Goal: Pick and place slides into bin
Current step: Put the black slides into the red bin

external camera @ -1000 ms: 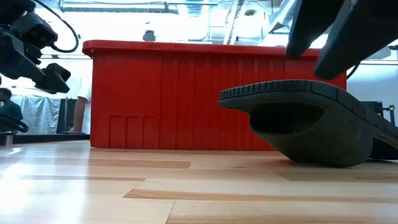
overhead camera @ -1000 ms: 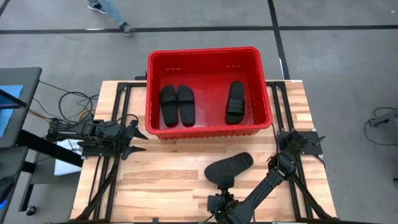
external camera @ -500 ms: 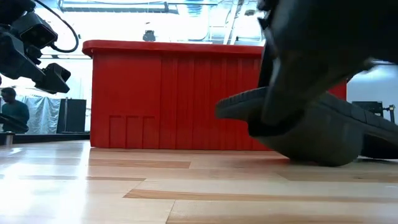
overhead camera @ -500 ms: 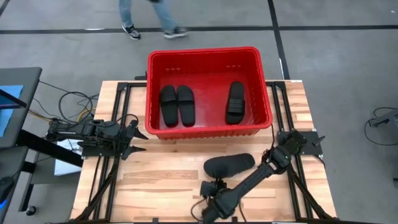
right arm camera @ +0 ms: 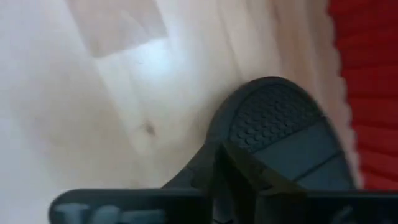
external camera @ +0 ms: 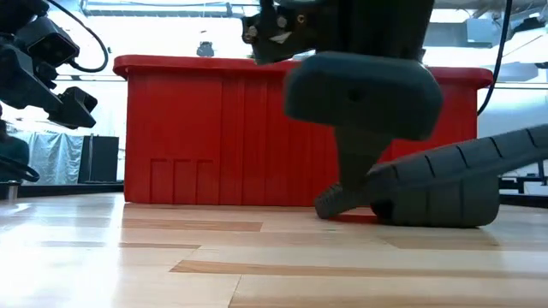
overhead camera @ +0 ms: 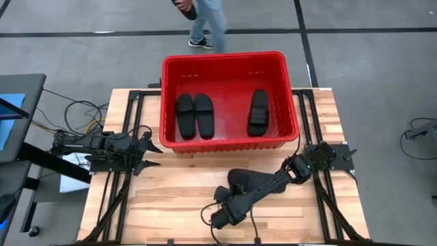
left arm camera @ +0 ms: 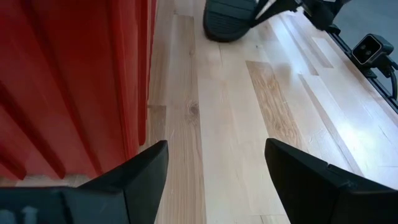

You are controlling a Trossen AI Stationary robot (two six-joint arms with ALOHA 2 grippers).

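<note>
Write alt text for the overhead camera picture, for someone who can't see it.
Overhead view: a red bin on a wooden table holds three black slides, while the fourth slide lies on the table in front of it, partly under the right arm. The right hand is at that slide's left end; the left hand waits left of the bin.

The right pincer (overhead camera: 222,213) sits low at the left end of one slide (overhead camera: 244,181) on the bench. Farther behind stands the bin (overhead camera: 229,61), holding three slides (overhead camera: 194,115). The left pincer (overhead camera: 147,154) waits well to its left.
</note>
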